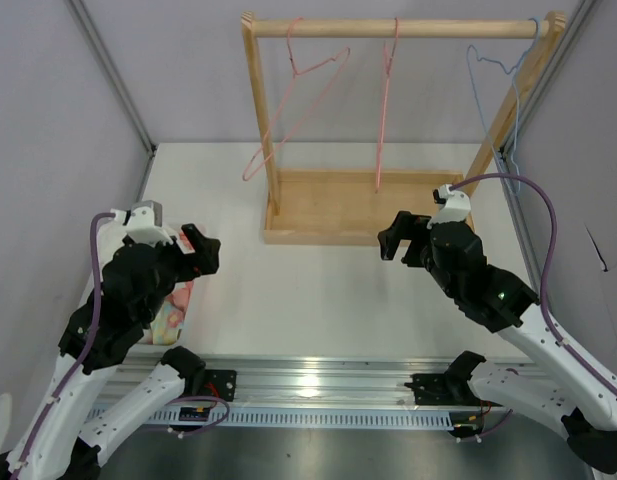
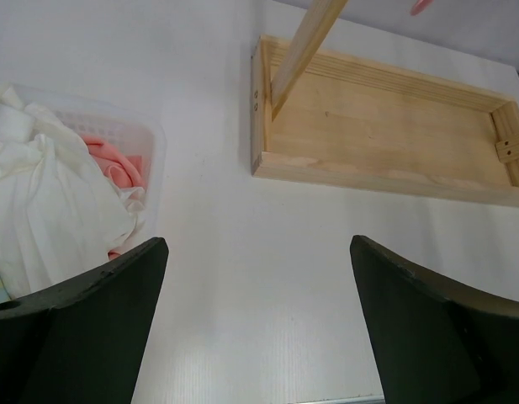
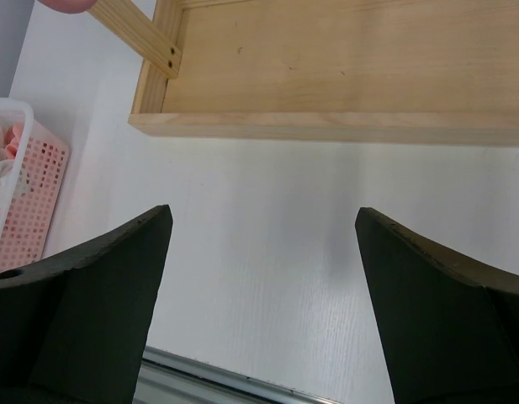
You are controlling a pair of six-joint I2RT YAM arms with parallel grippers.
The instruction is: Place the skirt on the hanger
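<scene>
Both arms are hovering, jaws spread wide, holding nothing.
The skirt (image 2: pixel 49 202) is lying bunched in the basket (image 2: pixel 155 139) over pink clothes (image 2: pixel 116 164), just beside the left gripper (image 2: pixel 257 244). The hanger (image 1: pixel 310 100) is hanging on the rack (image 1: pixel 318 200), and the right gripper (image 3: pixel 263 215) is hovering near its base.

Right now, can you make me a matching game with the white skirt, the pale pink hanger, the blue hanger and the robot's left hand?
Things:
1. skirt
2. pale pink hanger
3. blue hanger
4. left gripper

Places or states:
A. at the right end of the rail
B. open, holding nothing
C. bunched up in the basket
D. on the left part of the rail, hanging tilted

Pairs: 1-C, 2-D, 3-A, 4-B
</scene>
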